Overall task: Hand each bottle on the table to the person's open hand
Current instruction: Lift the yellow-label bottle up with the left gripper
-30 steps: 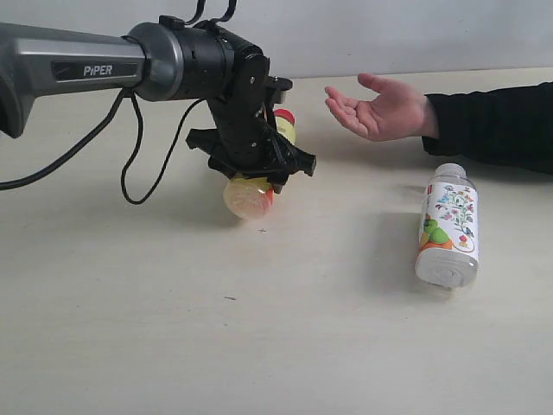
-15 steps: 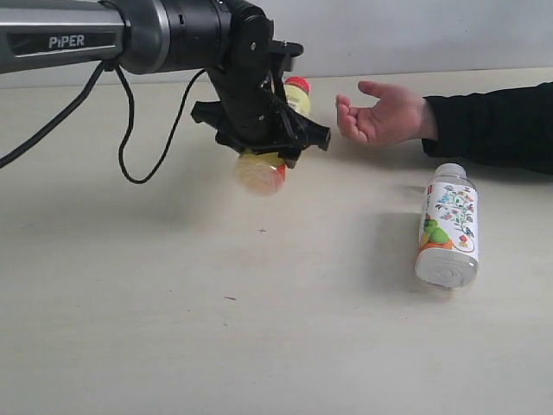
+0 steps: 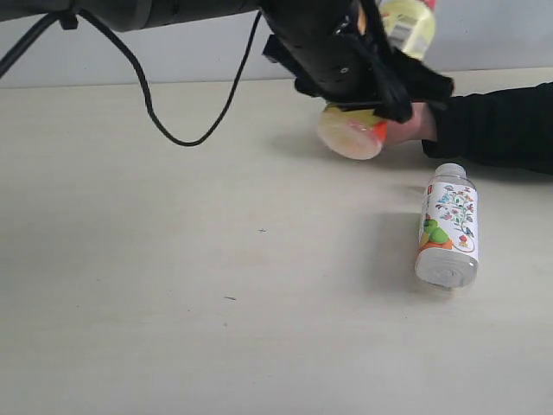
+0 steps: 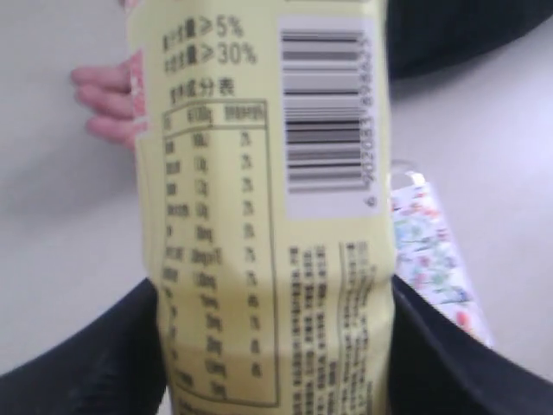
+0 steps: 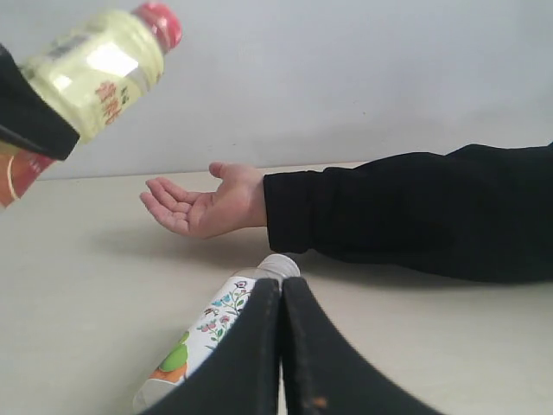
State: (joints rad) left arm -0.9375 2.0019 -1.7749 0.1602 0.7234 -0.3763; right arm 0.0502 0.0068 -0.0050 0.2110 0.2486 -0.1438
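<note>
My left gripper is shut on the yellow bottle, which has a red cap, and holds it tilted in the air over the person's open hand. The arm hides most of that hand in the exterior view. In the left wrist view the yellow bottle fills the space between the black fingers, with the person's hand showing beyond it. The right wrist view has the hand palm up. A clear floral-label bottle lies on its side on the table. My right gripper is shut and empty, in the air well short of that floral bottle.
The person's black sleeve rests along the table's far right. The left arm's black cable hangs over the far left part of the table.
My left gripper has lifted the yellow bottle off the table and carried it right and up, from beside the hand to over it. The hand and floral bottle have stayed put.
</note>
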